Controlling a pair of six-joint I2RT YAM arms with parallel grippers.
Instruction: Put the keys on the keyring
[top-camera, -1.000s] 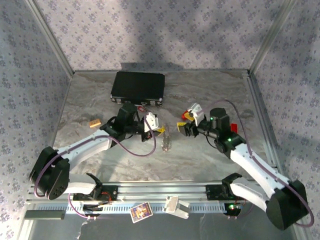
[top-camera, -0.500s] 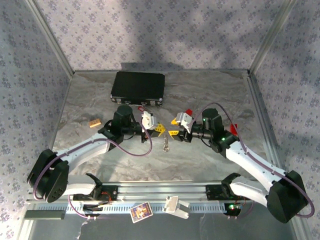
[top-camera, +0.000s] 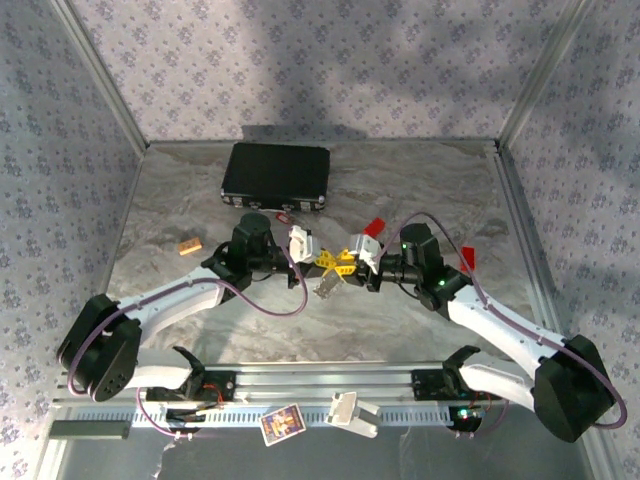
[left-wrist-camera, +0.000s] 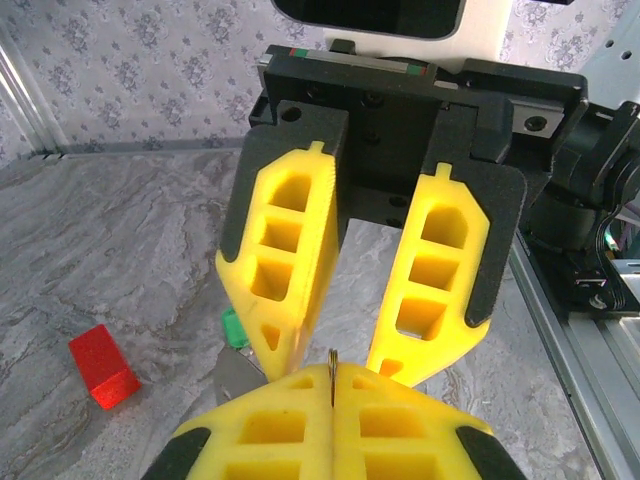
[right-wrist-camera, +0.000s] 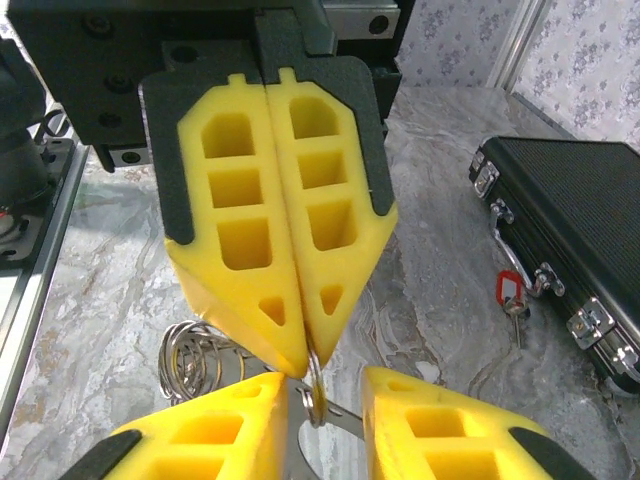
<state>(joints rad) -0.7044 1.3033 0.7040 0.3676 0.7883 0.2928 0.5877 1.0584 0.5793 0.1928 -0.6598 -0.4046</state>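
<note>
pinching the silvery metal keyring (right-wrist-camera: 192, 352) by one loop, the left gripper (right-wrist-camera: 305, 362) has its yellow fingers pressed flat together. in the right wrist view it's at top centre w/ a ring hanging off its tip and more silvery coils bunched just below-left. the right gripper (right-wrist-camera: 322, 400) sits tip to tip w/ it: jaws part-way apart, one either side of the hanging ring, not touching it as far as i can tell, so nothing gripped there yet. in the top view both meet at frame centre over the grey marbled table (top-camera: 420, 190).

keys aren't on the ring. the tiny green-headed key (left-wrist-camera: 233, 328) lies on the table, left of centre in the left wrist view, partly behind a right finger. the tiny red-headed key (right-wrist-camera: 508, 290) lies at right of the right wrist view, just beside the latch edge of the black rectangular case (right-wrist-camera: 570, 230). the bright red block (left-wrist-camera: 103, 366) at lower left of the left wrist view is no key.

my read: a handover or two-gripper hold of the ring, prob to steady or spread it. task barely begun.

risks:
- right jaws close off-centre → nudge the thin ring sideways, it twists or slips out of the left pinch and drops.
- both clamp the same spot → fingertips collide, v little clearance.
- loose coils swing and snag on a finger.
- both grippers busy w/ the ring → none free for keys. keys are tiny, flat on the table, hard to pick. the red one is close to the case, so a finger may hit it.
</note>
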